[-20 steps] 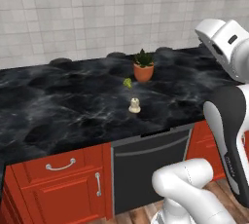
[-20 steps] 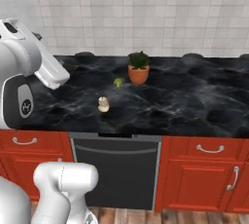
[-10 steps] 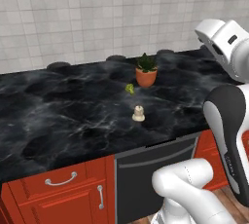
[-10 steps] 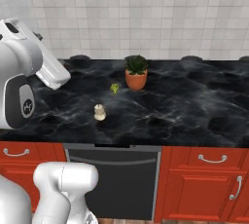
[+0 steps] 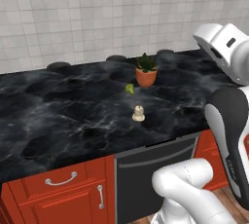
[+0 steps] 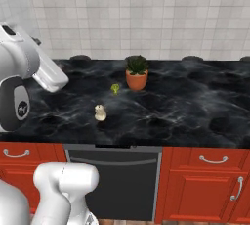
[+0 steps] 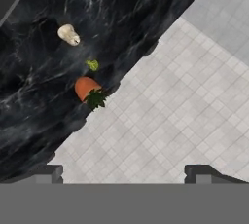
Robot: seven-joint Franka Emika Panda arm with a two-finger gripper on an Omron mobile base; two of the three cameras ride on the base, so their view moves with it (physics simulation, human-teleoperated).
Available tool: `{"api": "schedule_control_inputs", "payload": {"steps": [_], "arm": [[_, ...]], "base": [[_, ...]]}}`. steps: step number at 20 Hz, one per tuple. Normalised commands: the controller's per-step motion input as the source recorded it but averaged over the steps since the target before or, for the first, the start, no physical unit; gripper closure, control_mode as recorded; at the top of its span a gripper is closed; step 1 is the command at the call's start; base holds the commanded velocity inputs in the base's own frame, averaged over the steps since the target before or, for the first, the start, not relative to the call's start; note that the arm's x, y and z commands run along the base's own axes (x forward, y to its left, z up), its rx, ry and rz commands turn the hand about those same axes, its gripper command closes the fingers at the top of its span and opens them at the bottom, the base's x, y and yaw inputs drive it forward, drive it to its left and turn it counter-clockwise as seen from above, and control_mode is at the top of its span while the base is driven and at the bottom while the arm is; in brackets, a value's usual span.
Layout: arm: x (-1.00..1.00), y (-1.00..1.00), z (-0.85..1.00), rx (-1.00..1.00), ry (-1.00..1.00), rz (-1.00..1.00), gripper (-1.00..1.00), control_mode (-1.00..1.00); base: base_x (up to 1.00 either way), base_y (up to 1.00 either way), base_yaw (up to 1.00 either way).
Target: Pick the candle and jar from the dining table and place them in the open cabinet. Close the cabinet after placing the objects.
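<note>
No readable writing is showing on the candle (image 5: 138, 113), which is standing upright on the dining table (image 5: 58, 116) toward its front edge, above the dark appliance front (image 6: 113, 180). The broccoli (image 5: 130, 88) is lying a little behind it and the potted plant (image 5: 146, 71) is standing nearer the back edge by the tiled wall (image 6: 146, 13), leaving bare marble stretching toward both ends. The gripper (image 7: 126, 172) is hanging released above the slab, its two fingertips spread wide and grasping nothing.
</note>
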Motion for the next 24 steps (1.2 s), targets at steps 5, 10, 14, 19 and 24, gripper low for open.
{"api": "schedule_control_inputs", "payload": {"steps": [5,10,14,19,24], "arm": [[-0.26,0.11,0.00,-0.15,0.35,0.01,-1.00,-1.00],[-0.11,0.11,-0.03,-0.13,0.34,0.03,-1.00,-1.00],[0.00,0.04,-0.35,-0.10,0.20,0.05,-1.00,-1.00],[0.00,0.02,-0.44,-0.07,0.03,0.03,-1.00,-1.00],[0.01,0.15,-0.53,-0.11,0.00,0.03,-1.00,-1.00]], "base": [[0.00,0.00,0.00],[0.00,0.00,0.00],[0.00,0.00,0.00],[0.00,0.00,0.00],[0.00,0.00,0.00]]}}
